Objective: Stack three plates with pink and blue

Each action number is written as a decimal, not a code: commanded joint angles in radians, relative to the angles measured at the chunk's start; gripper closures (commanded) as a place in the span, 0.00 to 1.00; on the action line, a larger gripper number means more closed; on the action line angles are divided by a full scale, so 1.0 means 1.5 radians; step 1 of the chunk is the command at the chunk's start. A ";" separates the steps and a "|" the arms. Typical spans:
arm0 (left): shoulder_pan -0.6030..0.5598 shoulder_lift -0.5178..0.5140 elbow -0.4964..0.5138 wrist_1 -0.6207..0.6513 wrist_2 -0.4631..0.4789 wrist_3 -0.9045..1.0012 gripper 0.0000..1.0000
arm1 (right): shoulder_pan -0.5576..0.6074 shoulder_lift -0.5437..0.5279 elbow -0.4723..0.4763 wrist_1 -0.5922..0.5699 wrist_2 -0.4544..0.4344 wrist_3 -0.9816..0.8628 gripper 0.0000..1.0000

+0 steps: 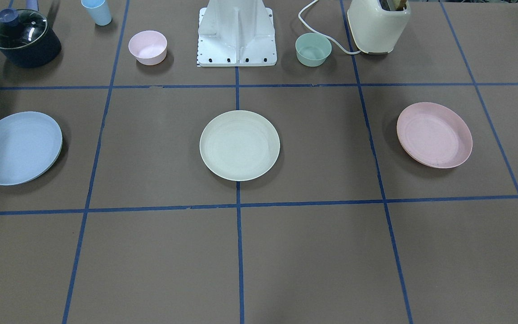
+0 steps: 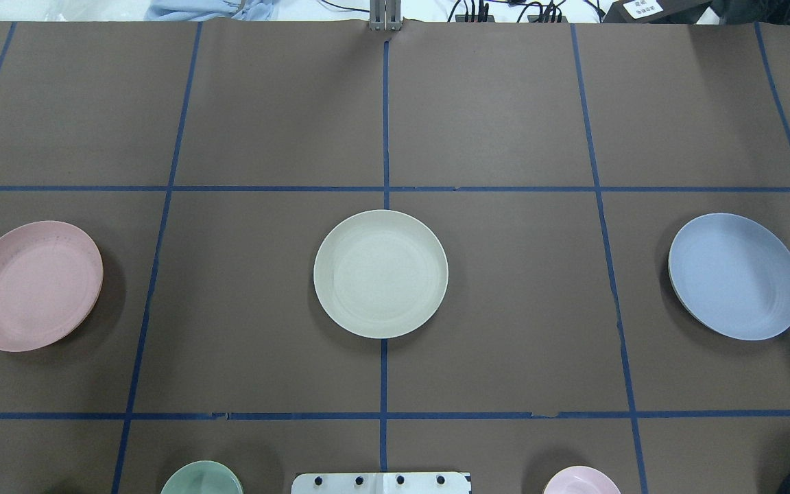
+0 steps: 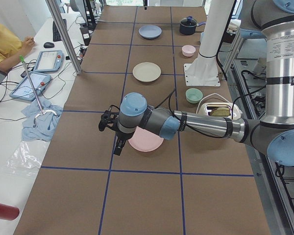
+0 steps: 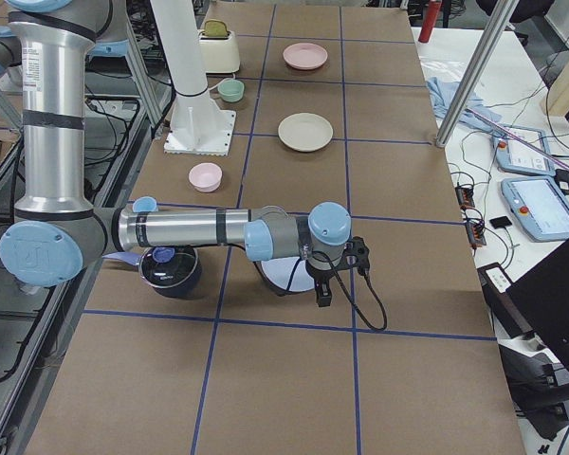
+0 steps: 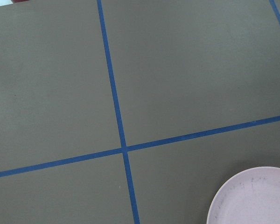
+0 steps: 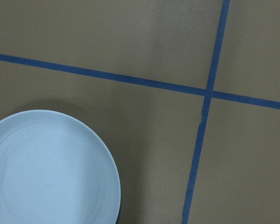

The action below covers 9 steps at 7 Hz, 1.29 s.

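Three matching plates lie apart in a row on the brown table. The cream plate (image 1: 239, 145) (image 2: 380, 273) is in the middle. The pink plate (image 1: 434, 135) (image 2: 33, 285) is on my left side and shows in the left wrist view (image 5: 252, 198). The light blue plate (image 1: 17, 148) (image 2: 735, 276) is on my right side and shows in the right wrist view (image 6: 46, 172). My left gripper (image 3: 117, 148) hangs to the left of the pink plate. My right gripper (image 4: 323, 296) hangs to the right of the blue plate. I cannot tell whether either is open or shut.
Along the robot's side stand a small pink bowl (image 1: 147, 47), a small green bowl (image 1: 313, 49), a dark lidded pot (image 1: 23, 38), a blue cup (image 1: 97, 11), a cream toaster (image 1: 378, 24) and the white robot base (image 1: 236, 36). An operator (image 3: 5, 44) sits beyond the table's far edge.
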 commanded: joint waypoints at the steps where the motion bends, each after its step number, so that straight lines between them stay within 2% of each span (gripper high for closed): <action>1: 0.001 0.000 0.006 -0.005 0.004 -0.001 0.00 | 0.000 0.000 -0.001 0.001 -0.001 0.000 0.00; 6: 0.012 -0.007 0.009 -0.041 0.005 -0.003 0.00 | -0.001 0.000 0.008 0.008 0.005 0.000 0.00; 7: 0.055 -0.007 0.010 -0.043 0.004 -0.002 0.01 | -0.002 -0.005 0.000 0.047 0.007 0.002 0.00; 9: 0.081 0.006 0.045 -0.043 -0.010 0.000 0.00 | -0.005 -0.006 -0.002 0.053 0.007 0.002 0.00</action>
